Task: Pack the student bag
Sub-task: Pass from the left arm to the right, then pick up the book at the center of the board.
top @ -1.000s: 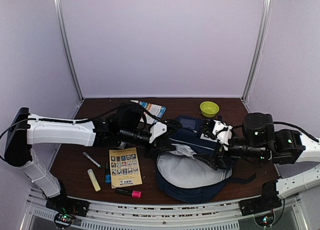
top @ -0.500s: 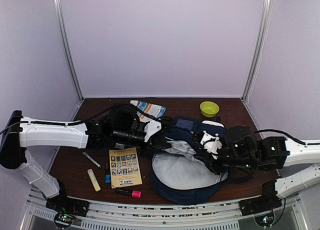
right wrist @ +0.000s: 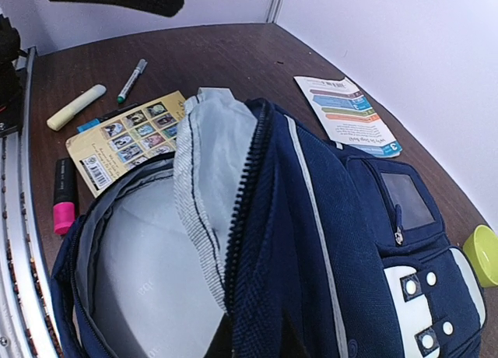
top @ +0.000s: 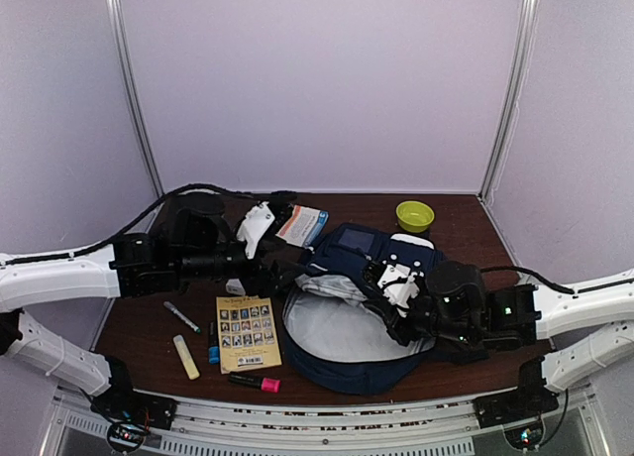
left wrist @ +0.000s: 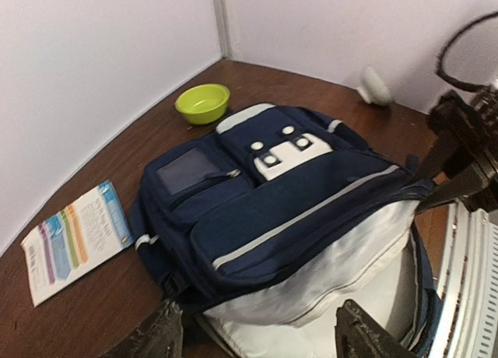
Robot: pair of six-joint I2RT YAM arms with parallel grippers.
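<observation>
1. The left gripper, clamped at the bag's rim a second ago, is now hanging released, jaws spread on nothing, and drawing back toward the left of the desk.
2. A pen, a yellow highlighter, a booklet and a pink highlighter are lying unpacked beside it.
3. The student bag is lying mid-desk, pockets up, its mouth gaping toward the near edge, grey lining showing.
4. The right gripper, open a second ago, is now apparently clenching the bag's zip edge and lifting it, though fabric is hiding its fingers. This handover is probably freeing the left arm to fetch the first item.
</observation>
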